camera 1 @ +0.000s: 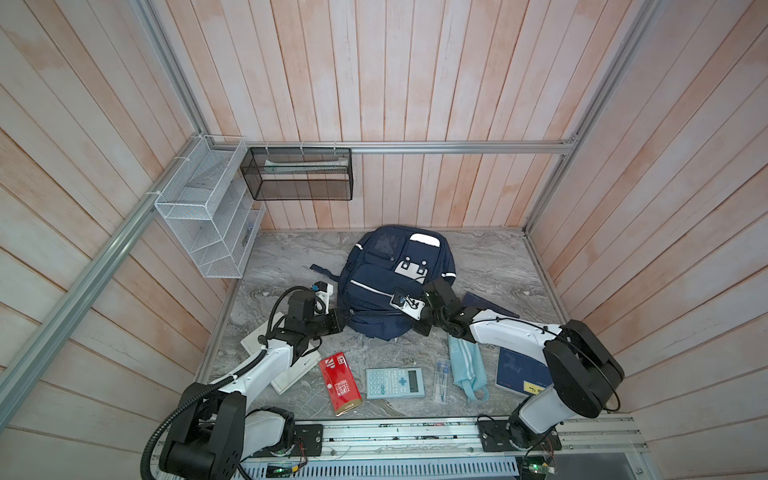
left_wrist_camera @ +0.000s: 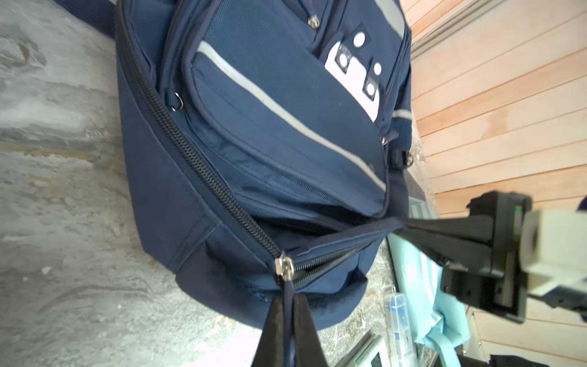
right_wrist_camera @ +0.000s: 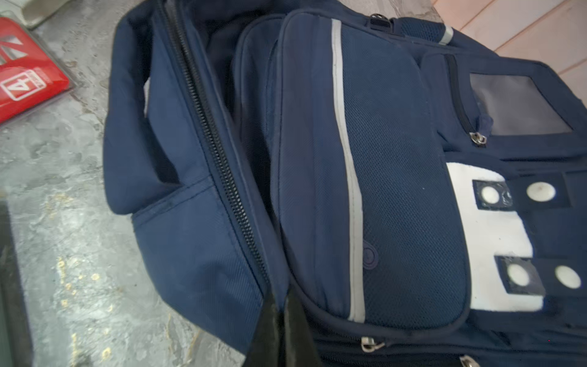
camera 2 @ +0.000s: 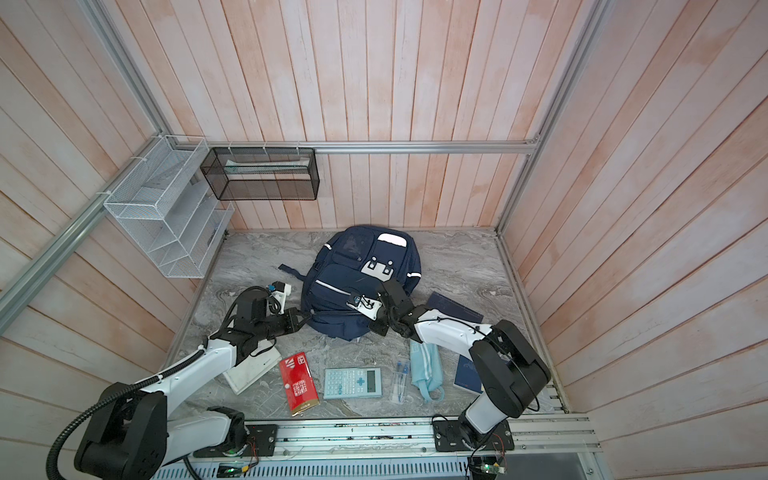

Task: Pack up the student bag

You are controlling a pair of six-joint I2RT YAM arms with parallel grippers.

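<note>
Along the near edge of the grey marbled table point(camera 1: 291, 257) lie, from left to right, a white board point(camera 1: 296, 376), a red packet point(camera 1: 340, 383), a light-blue calculator point(camera 1: 395, 383), a clear pen case point(camera 1: 441, 381), a light-blue striped pouch point(camera 1: 467, 365) and a navy book point(camera 1: 519, 372). A second dark book point(camera 1: 484, 302) lies farther back on the right. A white wire rack point(camera 1: 203, 216) and a black mesh basket point(camera 1: 299, 174) hang side by side in the far left corner
</note>
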